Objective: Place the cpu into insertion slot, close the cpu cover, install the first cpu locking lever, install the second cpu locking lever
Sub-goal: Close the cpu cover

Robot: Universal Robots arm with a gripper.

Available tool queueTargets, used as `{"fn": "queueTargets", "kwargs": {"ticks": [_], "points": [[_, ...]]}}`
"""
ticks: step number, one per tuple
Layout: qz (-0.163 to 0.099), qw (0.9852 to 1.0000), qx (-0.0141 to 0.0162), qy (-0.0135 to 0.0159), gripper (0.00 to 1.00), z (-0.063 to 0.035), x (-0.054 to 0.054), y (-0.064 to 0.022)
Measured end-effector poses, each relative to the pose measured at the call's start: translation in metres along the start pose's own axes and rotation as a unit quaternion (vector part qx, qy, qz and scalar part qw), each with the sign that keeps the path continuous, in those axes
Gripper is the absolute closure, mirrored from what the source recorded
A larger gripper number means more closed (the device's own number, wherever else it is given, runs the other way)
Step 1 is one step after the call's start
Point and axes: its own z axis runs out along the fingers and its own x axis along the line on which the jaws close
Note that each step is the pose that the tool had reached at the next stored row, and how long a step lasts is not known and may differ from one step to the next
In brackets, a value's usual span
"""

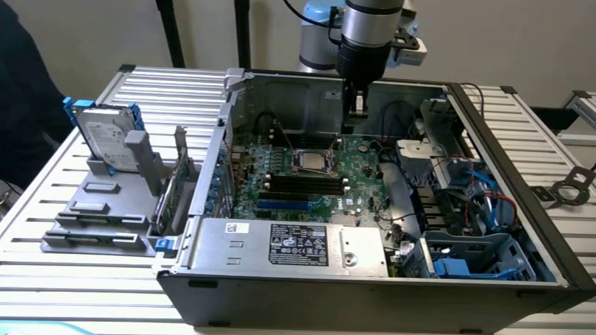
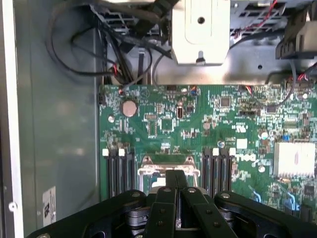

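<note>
On the green motherboard inside the open computer case lies the insertion slot, a square socket with a silvery rim. A silvery square that looks like the cpu lies in it. Whether the cpu cover lies flat over it I cannot tell. Two thin metal levers rise at a slant beside the socket. My gripper hangs just behind and above the socket, shut with nothing between its fingers. In the wrist view the black fingers press together and hide most of the insertion slot.
Black memory slots lie just in front of the socket. The power supply fills the case's front. Cables and a blue drive cage sit on the exterior view's right. A grey rack with a hard drive stands outside on the left.
</note>
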Motion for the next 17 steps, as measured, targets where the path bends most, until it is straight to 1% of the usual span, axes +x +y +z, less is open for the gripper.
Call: {"fn": "queueTargets", "kwargs": {"ticks": [2, 4, 9, 15, 16, 17], "points": [[-0.002, 1.0000, 0.0001, 0.0000, 0.89, 0.0011, 0.000, 0.0058], [-0.005, 1.0000, 0.0002, 0.0001, 0.89, 0.0044, 0.001, 0.0081], [-0.010, 0.9999, 0.0004, 0.0003, 0.89, 0.0138, 0.005, 0.0108], [-0.014, 0.9999, 0.0005, 0.0005, 0.89, 0.0248, 0.007, 0.0117], [-0.014, 0.9999, 0.0006, 0.0006, 0.89, 0.0265, 0.007, 0.0117], [-0.014, 0.9999, 0.0016, 0.0005, 0.89, 0.0275, 0.007, 0.0116]]}}
